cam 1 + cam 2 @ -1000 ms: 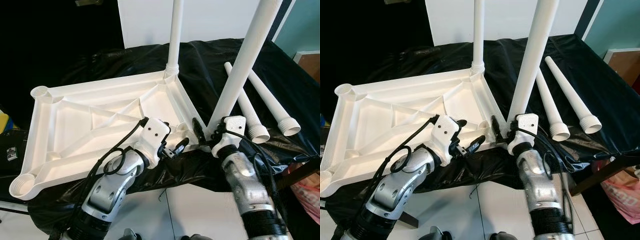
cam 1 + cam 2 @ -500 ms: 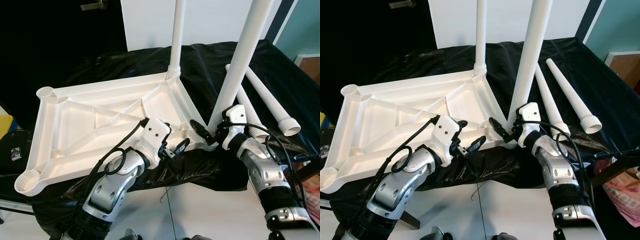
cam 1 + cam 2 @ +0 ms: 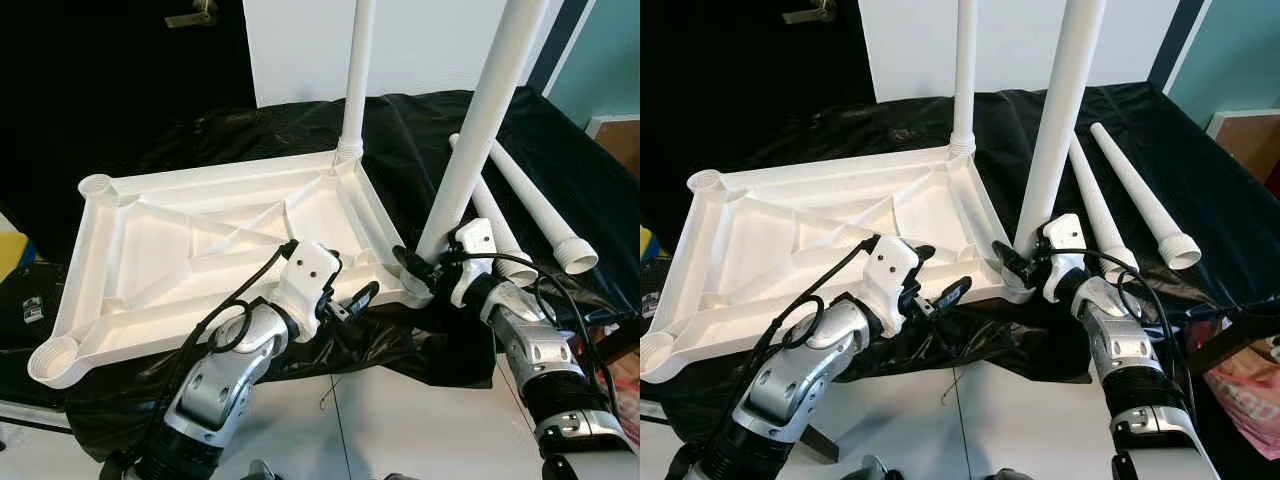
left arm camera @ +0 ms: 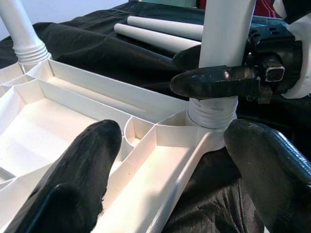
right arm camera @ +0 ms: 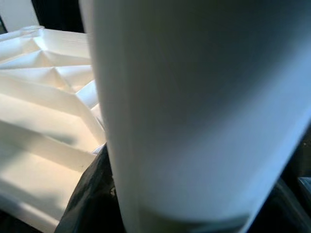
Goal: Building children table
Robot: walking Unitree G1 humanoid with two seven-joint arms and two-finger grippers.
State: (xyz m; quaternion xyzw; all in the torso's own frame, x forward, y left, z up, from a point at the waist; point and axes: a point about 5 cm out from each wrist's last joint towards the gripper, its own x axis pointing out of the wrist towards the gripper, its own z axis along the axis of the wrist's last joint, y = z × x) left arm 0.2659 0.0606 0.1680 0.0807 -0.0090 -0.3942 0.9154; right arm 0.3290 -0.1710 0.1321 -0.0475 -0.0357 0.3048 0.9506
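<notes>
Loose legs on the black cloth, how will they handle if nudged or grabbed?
The two loose legs are round and tapered, so they would likely roll in an arc. They look rigid, hollow and probably light. Smooth plastic may slip; the ribbed wide end seems grippier.

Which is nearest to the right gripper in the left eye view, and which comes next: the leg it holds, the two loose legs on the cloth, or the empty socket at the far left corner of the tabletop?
1. The held leg, inside the right gripper, at the near right corner.
2. The loose legs, lying on the black cloth just beyond and to the right.
3. The empty socket, across the tabletop at its far left corner.
</notes>
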